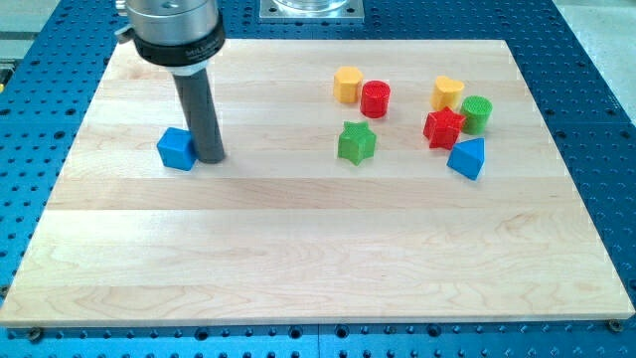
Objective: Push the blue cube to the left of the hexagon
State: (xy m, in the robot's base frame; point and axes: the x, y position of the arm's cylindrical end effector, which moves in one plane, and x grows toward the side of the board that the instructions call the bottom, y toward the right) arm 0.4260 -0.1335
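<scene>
- Wooden board (298,249), pale, lying on a blue perforated table (30,99).
- My tip (210,157) is a bare dark rod with nothing that opens or closes; it holds nothing and rests on the board.
- Immediately to the tip's left in the view, apparently touching it, sits the blue cube (177,149).
- Well off to the tip's right is a cluster: yellow hexagon (347,85), red cylinder (376,98), green star (357,142), yellow heart (447,93), green cylinder (477,113), red star (443,128), blue triangular block (467,158).
- Step in hand, as I judge it: positioning for the push; the cube lies far from the hexagon.
- Next move likely requires the tip to go round to the cube's far left side, then push rightwards and slightly towards the view's top, stopping just short of the hexagon.
</scene>
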